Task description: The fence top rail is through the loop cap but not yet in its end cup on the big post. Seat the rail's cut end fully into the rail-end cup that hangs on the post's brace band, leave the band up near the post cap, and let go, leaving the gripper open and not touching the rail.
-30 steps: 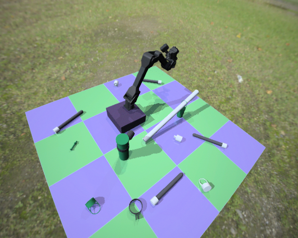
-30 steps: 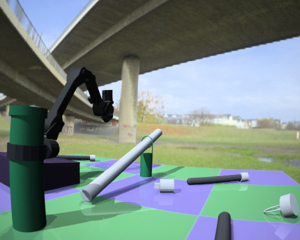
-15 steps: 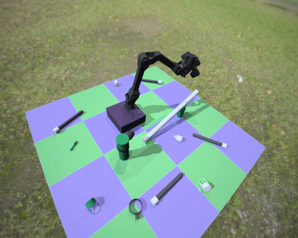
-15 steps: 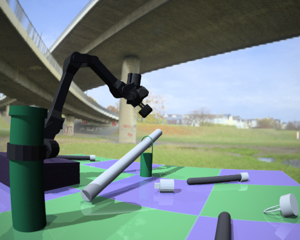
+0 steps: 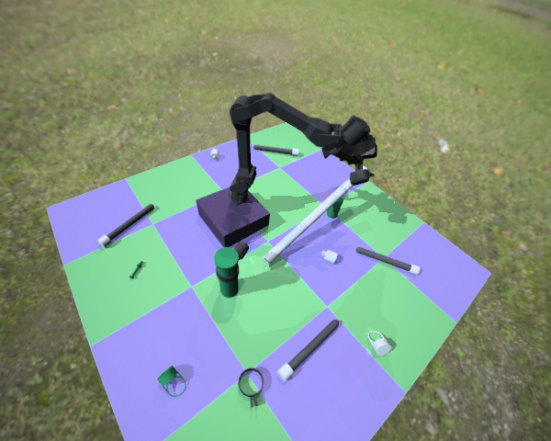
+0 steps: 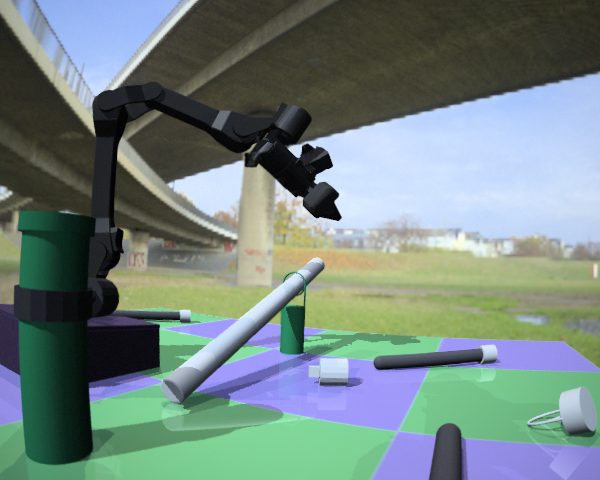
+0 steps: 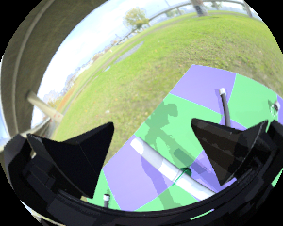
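A purple-and-green checkered mat on grass carries dark tubes, posts and small fittings.

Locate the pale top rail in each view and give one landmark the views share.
Top: the rail runs diagonally right of centre, from below the gripper down-left to the mat.
Exterior: the rail slants across the centre, its low end at lower left.
Wrist: the rail lies between the fingers, low centre.
Shared landmark: the small green post carrying the loop.

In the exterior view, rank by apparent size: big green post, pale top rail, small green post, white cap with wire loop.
1. Big green post, though nearest the camera.
2. Pale top rail.
3. Small green post.
4. White cap with wire loop.
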You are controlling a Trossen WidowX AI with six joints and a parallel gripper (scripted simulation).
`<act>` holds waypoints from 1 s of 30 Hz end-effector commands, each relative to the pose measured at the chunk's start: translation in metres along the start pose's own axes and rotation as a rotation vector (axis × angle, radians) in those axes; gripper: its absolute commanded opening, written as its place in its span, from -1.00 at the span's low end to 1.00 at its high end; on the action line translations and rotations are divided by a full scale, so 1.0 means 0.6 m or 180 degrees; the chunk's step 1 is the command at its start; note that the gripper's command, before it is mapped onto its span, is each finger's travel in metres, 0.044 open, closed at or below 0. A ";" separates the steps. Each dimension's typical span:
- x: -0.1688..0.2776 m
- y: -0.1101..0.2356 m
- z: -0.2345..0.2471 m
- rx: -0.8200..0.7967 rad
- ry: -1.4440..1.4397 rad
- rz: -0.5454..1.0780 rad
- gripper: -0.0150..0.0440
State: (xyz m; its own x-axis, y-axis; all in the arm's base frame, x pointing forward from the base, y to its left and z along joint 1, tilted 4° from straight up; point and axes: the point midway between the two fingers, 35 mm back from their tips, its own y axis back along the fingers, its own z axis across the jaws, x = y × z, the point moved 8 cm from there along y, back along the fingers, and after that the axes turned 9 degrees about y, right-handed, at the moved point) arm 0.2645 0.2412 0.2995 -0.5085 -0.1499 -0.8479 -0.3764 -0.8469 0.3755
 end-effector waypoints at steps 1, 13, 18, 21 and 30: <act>0.008 0.056 -0.050 0.0514 -0.0038 0.0095 1.00; 0.102 0.293 -0.154 0.2280 -0.0475 0.0875 1.00; 0.152 0.369 -0.148 0.2749 -0.0732 0.1277 1.00; 0.154 0.372 -0.148 0.2765 -0.0743 0.1293 1.00; 0.166 0.408 -0.187 0.2372 0.0221 0.1937 1.00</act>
State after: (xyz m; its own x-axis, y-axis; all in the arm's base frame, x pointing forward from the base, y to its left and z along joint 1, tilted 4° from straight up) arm 0.2057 -0.0258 0.2668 -0.7892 -0.3843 -0.4790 -0.4933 -0.0677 0.8672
